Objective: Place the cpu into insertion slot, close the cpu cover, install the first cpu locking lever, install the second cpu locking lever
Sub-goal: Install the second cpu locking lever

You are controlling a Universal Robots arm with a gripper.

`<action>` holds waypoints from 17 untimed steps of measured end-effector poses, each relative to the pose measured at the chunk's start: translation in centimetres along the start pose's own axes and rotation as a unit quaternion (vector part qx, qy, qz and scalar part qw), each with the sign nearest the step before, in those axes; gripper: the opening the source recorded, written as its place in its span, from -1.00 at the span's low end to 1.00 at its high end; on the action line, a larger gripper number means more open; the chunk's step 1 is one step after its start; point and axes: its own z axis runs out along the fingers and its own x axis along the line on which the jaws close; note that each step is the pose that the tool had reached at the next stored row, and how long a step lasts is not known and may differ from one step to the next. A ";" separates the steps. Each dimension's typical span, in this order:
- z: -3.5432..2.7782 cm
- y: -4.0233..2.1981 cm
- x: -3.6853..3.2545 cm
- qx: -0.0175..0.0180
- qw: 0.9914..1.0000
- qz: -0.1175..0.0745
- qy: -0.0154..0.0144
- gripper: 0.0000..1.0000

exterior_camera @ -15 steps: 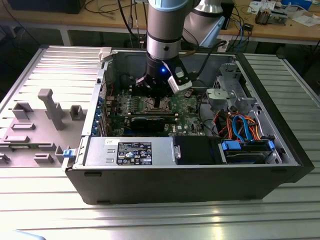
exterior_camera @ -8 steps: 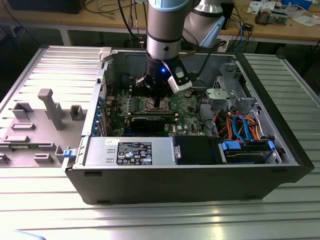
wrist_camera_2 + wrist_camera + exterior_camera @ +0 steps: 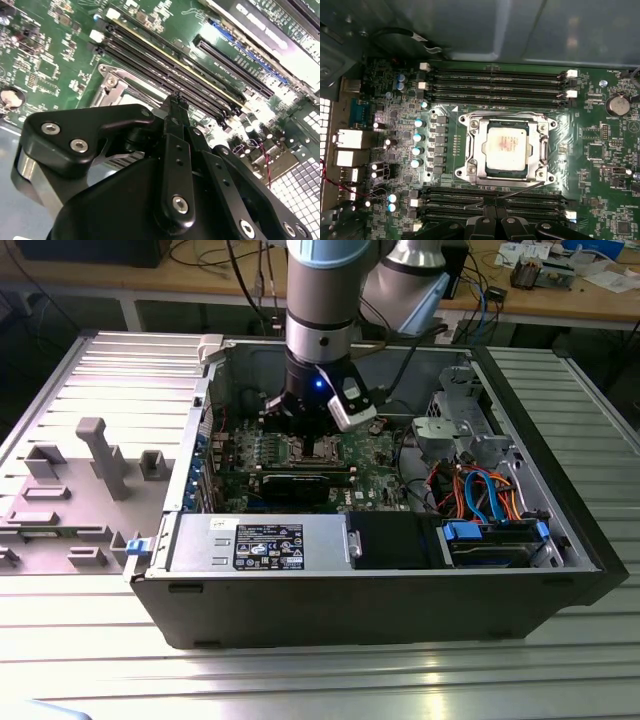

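**Black gripper low over the socket, chip seated under its cover**

Black metal fingers [image 3: 495, 222] sit pressed together at their tips, so we read the gripper [image 3: 176, 102] as narrowed to almost nothing, with nothing visibly held between them. In the first wrist view the tips hover just at the edge of the insertion slot [image 3: 506, 147], beside a thin silver locking lever [image 3: 507, 191] that runs slanting along that side of the socket frame; we cannot tell whether the tips touch it.

We see the cpu [image 3: 506, 146] lying flat in the slot, its pale metal top showing through the window of the cpu cover [image 3: 476, 150], which lies down flat around it. Long black memory slots [image 3: 495, 82] run on both sides of the socket on the green circuit board [image 3: 600, 150], and a round coin battery [image 3: 617, 105] sits near one corner.

In the exterior view, the arm [image 3: 320, 330] reaches straight down into the open computer case [image 3: 380, 580], with the gripper [image 3: 312, 428] low above the socket [image 3: 312, 448]. A long black expansion card [image 3: 300, 483] lies just in front of the socket. Orange and blue cables [image 3: 480, 490] bunch toward the exterior view's right, and a grey plastic fixture [image 3: 100, 455] stands on the table [image 3: 320, 670] well apart, at the exterior view's left.
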 end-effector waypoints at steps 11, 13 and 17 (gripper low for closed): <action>1.63 -0.01 1.05 -0.003 1.000 0.000 0.000 -0.79; 1.75 -0.02 1.12 -0.003 1.000 0.000 0.000 -0.79; 1.79 -0.02 1.15 -0.003 1.000 0.000 0.000 -0.79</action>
